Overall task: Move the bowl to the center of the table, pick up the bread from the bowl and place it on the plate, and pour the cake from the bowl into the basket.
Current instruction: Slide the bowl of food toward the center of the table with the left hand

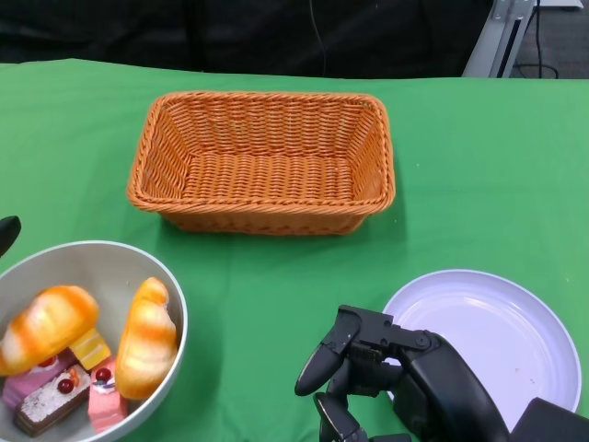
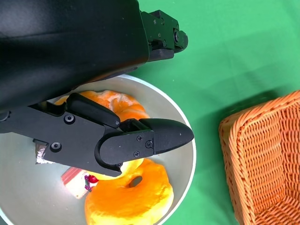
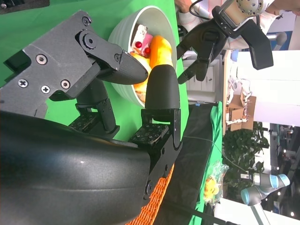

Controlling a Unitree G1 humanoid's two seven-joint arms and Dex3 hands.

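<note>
A grey bowl sits at the table's near left corner. In it lie two orange-and-white breads and several cake pieces. My left hand only peeks in at the left edge of the head view. The left wrist view shows it hovering over the bowl and bread, fingers apart and holding nothing. My right hand hangs shut near the front edge, just left of the white plate. The woven basket stands empty at the back centre.
Green cloth covers the table between bowl, basket and plate. The right wrist view looks past my right hand to the bowl and my left hand beyond it. A metal stand is behind the far right edge.
</note>
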